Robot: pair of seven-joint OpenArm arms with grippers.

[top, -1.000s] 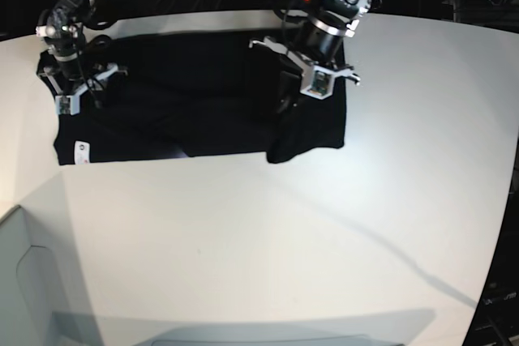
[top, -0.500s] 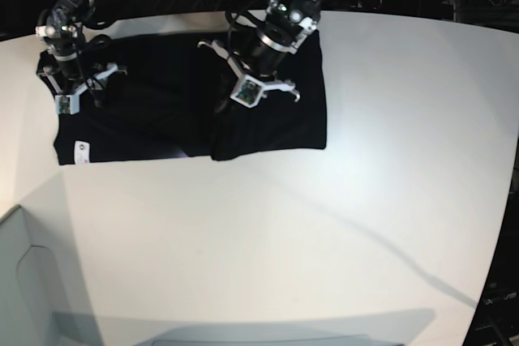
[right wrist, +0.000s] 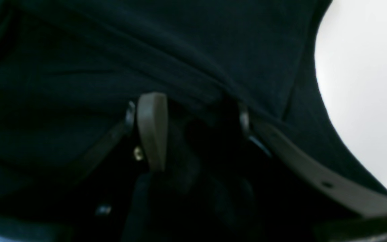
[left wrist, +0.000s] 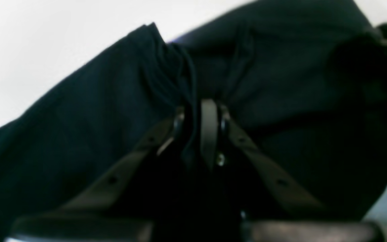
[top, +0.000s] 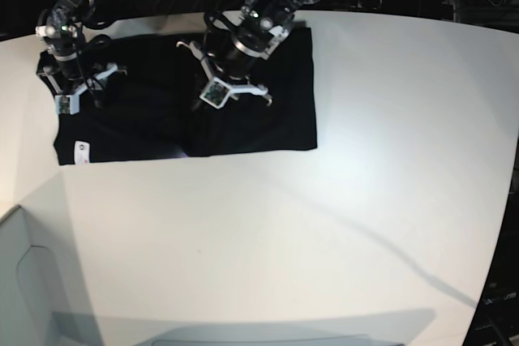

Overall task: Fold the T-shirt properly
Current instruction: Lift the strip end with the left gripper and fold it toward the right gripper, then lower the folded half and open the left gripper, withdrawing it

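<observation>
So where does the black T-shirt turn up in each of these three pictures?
Base: T-shirt lies at the top left of the white table.
Left wrist: it fills most of the picture, pinched between the left fingers.
Right wrist: it fills all but the right edge.
Shared landmark: the white table beside the cloth.

One T-shirt (top: 268,111) (black), two grippers, perhaps one tag (top: 80,150).

Overhead base view; two close wrist views
</observation>
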